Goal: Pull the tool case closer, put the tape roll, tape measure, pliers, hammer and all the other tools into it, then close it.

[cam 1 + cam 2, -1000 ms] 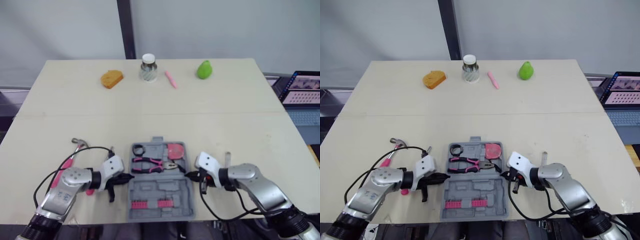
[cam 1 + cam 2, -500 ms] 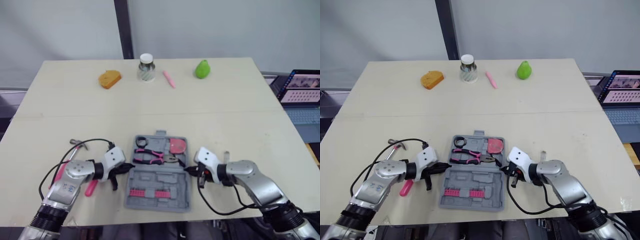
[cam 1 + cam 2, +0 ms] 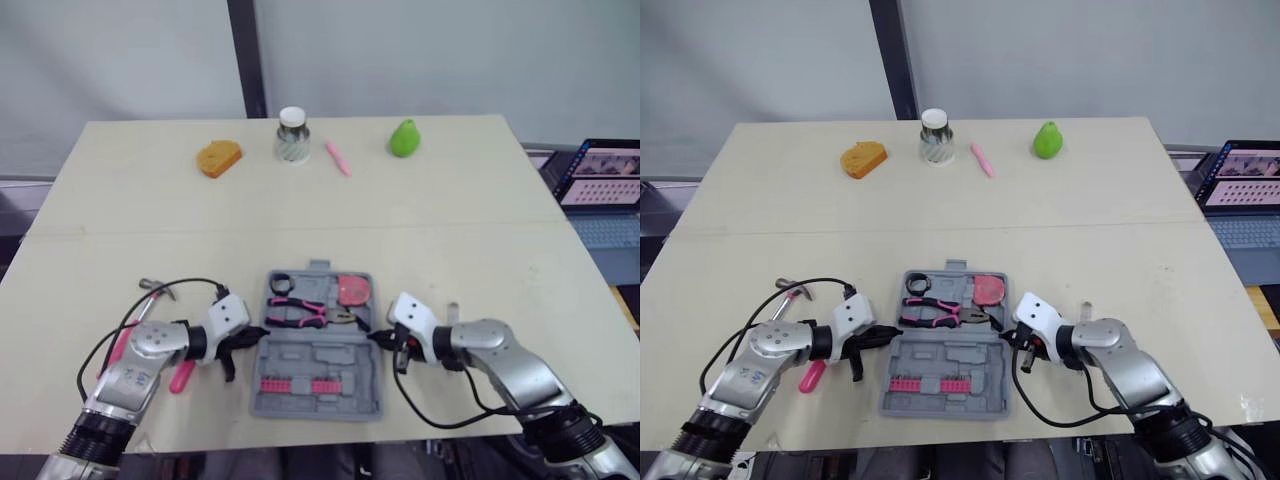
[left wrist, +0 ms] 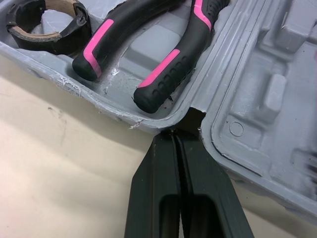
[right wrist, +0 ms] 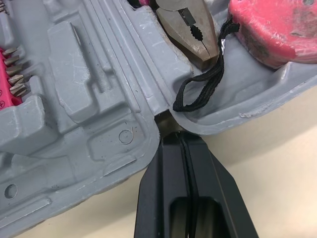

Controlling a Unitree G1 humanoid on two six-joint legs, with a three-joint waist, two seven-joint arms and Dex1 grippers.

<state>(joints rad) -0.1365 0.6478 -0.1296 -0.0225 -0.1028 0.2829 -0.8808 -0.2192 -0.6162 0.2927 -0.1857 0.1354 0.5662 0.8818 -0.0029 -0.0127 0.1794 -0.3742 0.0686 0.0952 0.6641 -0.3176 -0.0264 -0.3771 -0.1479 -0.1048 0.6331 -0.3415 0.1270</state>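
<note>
The grey tool case (image 3: pixel 318 375) lies open near the table's front edge. Its far half holds the tape roll (image 3: pixel 281 284), the pink-and-black pliers (image 3: pixel 300 312) and the pink tape measure (image 3: pixel 352 291). A row of pink bits sits in the near half. My left gripper (image 3: pixel 253 336) is shut at the hinge notch on the case's left side (image 4: pixel 173 133). My right gripper (image 3: pixel 375 340) is shut at the hinge notch on the right side (image 5: pixel 181 133). The hammer (image 3: pixel 153 287) lies on the table left of the case, partly hidden by my left arm.
A pink-handled tool (image 3: pixel 183 376) lies beside my left forearm. A small metal tool (image 3: pixel 453 312) lies right of the case. Along the far edge stand an orange piece (image 3: pixel 220 157), a jar (image 3: pixel 292 135), a pink pen (image 3: pixel 339 157) and a green pear (image 3: pixel 404 138). A laptop (image 3: pixel 600 185) sits beyond the right edge.
Over the last second the case and both grippers shifted together a little away from the front edge. Nothing has moved in the last half second.
</note>
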